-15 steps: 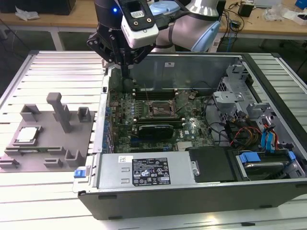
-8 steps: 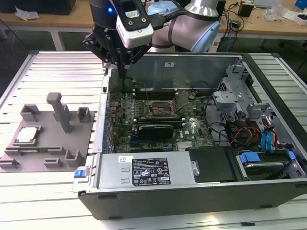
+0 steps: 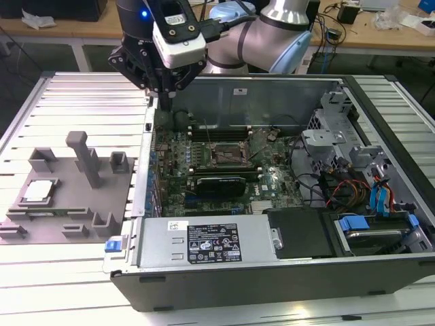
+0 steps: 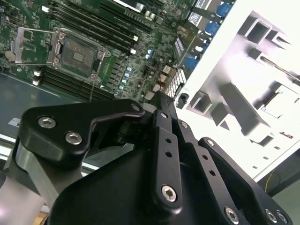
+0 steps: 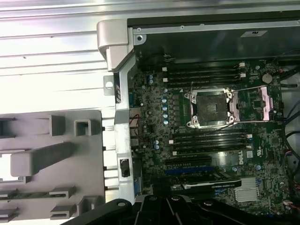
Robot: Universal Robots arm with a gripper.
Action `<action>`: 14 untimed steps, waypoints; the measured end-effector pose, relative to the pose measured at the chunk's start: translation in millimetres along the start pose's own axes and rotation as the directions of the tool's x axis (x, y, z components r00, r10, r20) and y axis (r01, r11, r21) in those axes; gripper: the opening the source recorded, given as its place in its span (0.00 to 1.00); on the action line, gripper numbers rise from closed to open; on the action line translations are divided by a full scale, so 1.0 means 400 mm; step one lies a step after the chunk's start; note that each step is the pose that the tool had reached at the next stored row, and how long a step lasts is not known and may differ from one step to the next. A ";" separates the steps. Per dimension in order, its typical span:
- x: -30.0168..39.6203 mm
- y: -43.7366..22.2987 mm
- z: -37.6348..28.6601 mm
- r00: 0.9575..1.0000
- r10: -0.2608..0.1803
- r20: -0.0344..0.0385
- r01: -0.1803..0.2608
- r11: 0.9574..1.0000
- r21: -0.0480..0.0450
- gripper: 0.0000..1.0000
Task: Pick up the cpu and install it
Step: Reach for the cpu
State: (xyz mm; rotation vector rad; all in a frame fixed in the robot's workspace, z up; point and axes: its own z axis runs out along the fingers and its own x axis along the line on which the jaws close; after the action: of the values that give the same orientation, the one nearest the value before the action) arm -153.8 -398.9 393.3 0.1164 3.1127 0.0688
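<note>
The cpu (image 3: 39,191), a small square chip with a silvery top, lies in its seat on the grey fixture plate (image 3: 68,224) at the exterior view's left. My gripper (image 3: 165,94) hangs above the back left corner of the open computer case, well away from the cpu, between the plate and the motherboard. Its black fingers (image 4: 159,105) meet at the tips with nothing between them. The motherboard socket (image 3: 224,155) (image 5: 209,108) (image 4: 77,50) stands empty, and its metal load plate (image 5: 260,103) is swung open beside it.
The open computer case (image 3: 272,272) lies on a slatted metal table (image 3: 81,95). A power supply (image 3: 211,242), drive bays (image 3: 367,224) and cables (image 3: 340,187) fill its near and right parts. Upright posts (image 3: 85,156) rise from the fixture plate near the cpu.
</note>
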 end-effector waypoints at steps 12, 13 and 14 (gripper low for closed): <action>0.058 -0.004 -0.002 1.000 0.000 0.001 0.000 1.000 0.000 0.11; 0.064 -0.005 -0.002 1.000 0.000 0.001 0.000 1.000 0.000 0.11; 0.069 -0.005 -0.002 1.000 0.000 0.001 0.000 1.000 0.000 0.11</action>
State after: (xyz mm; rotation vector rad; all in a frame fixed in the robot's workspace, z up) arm -181.3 -398.8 393.3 0.1165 3.1114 0.0690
